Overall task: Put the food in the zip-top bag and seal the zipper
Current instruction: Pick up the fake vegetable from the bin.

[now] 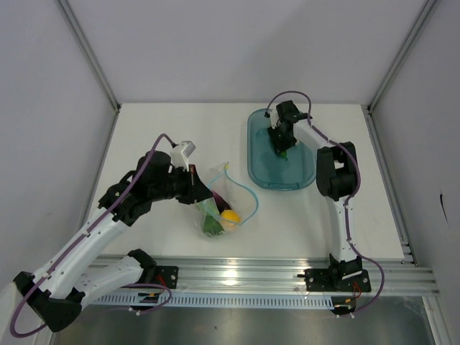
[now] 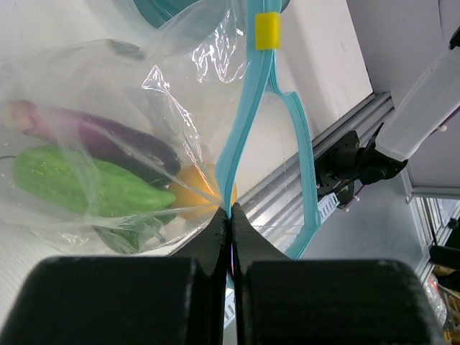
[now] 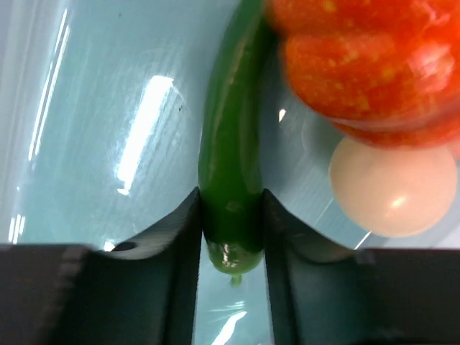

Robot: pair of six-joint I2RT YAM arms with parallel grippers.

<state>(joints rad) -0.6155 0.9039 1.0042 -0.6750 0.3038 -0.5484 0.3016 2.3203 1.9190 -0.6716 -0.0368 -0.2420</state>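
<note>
The clear zip-top bag [image 1: 224,205] lies at mid-table with its mouth open. It holds a purple eggplant [image 2: 108,140], a smooth green pepper [image 2: 86,180] and a yellow lemon [image 2: 192,195]. My left gripper [image 2: 231,213] is shut on the light-blue zipper [image 2: 248,108] at the bag's mouth; in the top view it [image 1: 195,185] is at the bag's left edge. My right gripper [image 3: 230,200], inside the teal tray [image 1: 253,154], is shut on the end of a long green pepper [image 3: 230,144]. An orange-red tomato [image 3: 366,65] and a pale egg [image 3: 392,188] lie right beside it.
A yellow slider [image 2: 267,30] sits on the zipper strip. The tray stands at the back right of the table. The metal rail [image 1: 273,277] with the arm bases runs along the near edge. Grey walls enclose the sides and back.
</note>
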